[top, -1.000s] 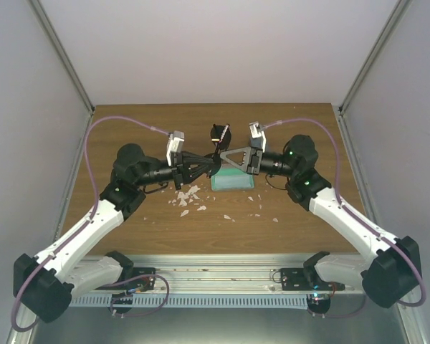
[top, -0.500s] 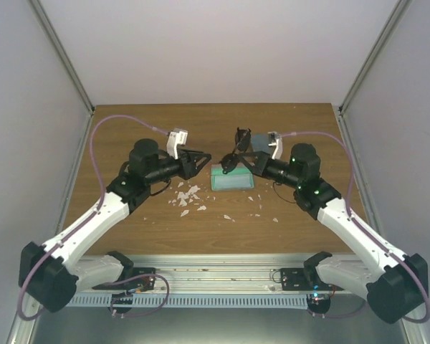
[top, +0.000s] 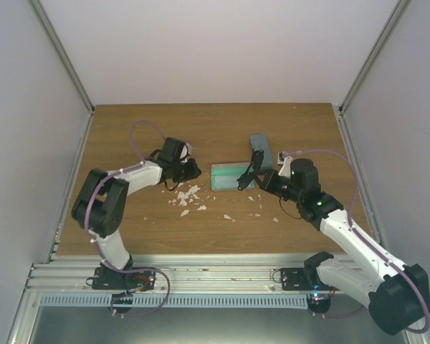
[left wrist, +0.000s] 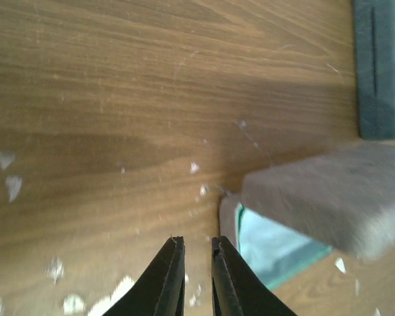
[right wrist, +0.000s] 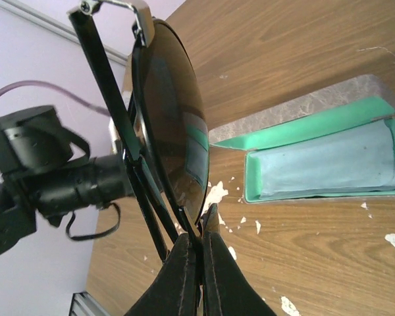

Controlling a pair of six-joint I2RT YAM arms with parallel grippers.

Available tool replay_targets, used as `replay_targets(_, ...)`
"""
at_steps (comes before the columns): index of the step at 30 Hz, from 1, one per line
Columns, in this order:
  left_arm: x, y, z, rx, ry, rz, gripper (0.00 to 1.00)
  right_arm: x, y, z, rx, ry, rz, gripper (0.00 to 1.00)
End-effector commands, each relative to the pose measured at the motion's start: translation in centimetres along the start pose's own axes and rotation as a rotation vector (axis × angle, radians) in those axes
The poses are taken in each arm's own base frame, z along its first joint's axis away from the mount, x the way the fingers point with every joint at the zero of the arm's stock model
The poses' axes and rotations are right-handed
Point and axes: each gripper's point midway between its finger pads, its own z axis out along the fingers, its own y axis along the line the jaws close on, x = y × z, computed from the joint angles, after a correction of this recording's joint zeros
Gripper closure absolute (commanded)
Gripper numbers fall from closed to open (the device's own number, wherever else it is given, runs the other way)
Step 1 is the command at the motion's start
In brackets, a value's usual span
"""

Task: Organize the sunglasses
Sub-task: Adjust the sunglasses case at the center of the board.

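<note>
Right hand (right wrist: pixel 199 247) pinched tight on sunglasses (right wrist: pixel 174 125) frame. Lenses upright, over right end of open case (right wrist: pixel 303 131), mid-counter (right wrist: pixel 303 59). Left hand (left wrist: pixel 196 276) a slit apart, empty. Best: tilt lenses flat, align with case's long side, lower onto cloth (right wrist: pixel 326 161), then release.

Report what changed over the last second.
The left gripper drew back leftward from the middle, empty, jaws barely apart. The right gripper, still gripping the sunglasses, pulled back rightward and brought them to the right end of the open case. The case and white scraps stayed put.
</note>
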Motion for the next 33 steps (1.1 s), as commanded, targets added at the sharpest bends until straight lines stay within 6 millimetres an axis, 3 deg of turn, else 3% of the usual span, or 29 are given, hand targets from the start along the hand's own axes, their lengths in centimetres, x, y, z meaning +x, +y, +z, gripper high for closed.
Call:
replay_targets(1, -2.5, -0.3, 2.5, 0.016, -0.018, 0.000, 0.87, -0.3, -0.9, -0.8, 0.034, -0.037, -0.013, 0.99)
replay_targets(7, -2.5, 0.1, 5.6, 0.053, 0.039, -0.010, 0.90, -0.6, -1.0, -1.1, 0.048, -0.054, -0.019, 0.99)
replay_targets(18, 0.4, -1.0, 8.2, 0.218, 0.189, 0.005, 0.89, 0.1, -2.1, -0.6, 0.081, -0.023, 0.035, 1.00)
replay_targets(33, 6.3, -2.3, 7.1, 0.329, 0.285, 0.020, 0.89, 1.7, -5.7, 0.2, 0.206, 0.012, 0.158, 0.99)
